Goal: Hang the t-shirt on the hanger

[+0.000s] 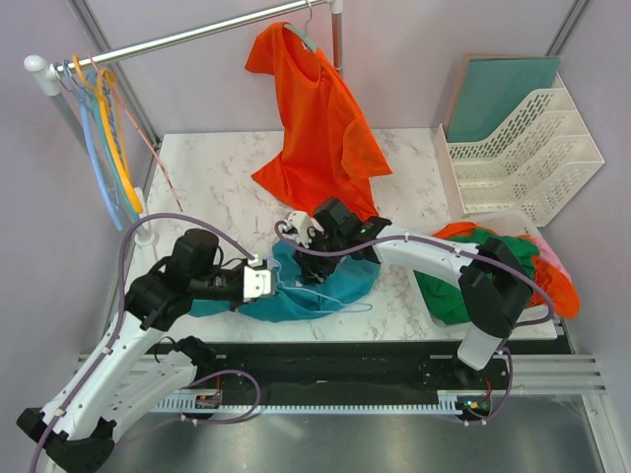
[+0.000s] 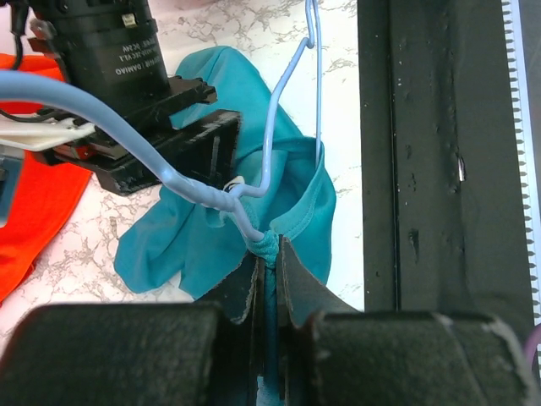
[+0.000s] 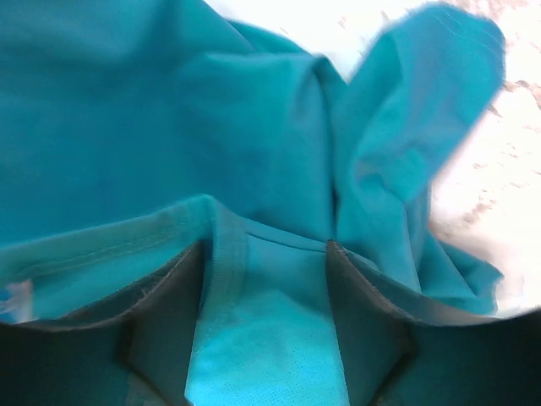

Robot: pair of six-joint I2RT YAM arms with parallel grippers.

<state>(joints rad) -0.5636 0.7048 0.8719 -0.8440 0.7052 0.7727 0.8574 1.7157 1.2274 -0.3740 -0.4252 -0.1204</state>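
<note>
The teal-blue t-shirt [image 1: 320, 286] lies crumpled on the marble table's front middle. My left gripper [image 1: 264, 283] is shut on its collar band [image 2: 269, 247], where the pale-blue hanger's wire [image 2: 272, 127] also runs into the jaws. The hanger's frame lies over and partly inside the cloth; its hook [image 2: 59, 93] curves off to the left. My right gripper [image 1: 312, 264] reaches down into the shirt from behind. In the right wrist view its jaws stand apart [image 3: 264, 247], with teal cloth and the collar seam [image 3: 221, 254] lying between them.
An orange t-shirt [image 1: 317, 123] hangs from the rail at the back. Orange, blue and pink hangers [image 1: 106, 133] hang at the rail's left end. A white rack [image 1: 523, 153] stands back right. A heap of dark green and orange garments [image 1: 508, 258] lies at the right.
</note>
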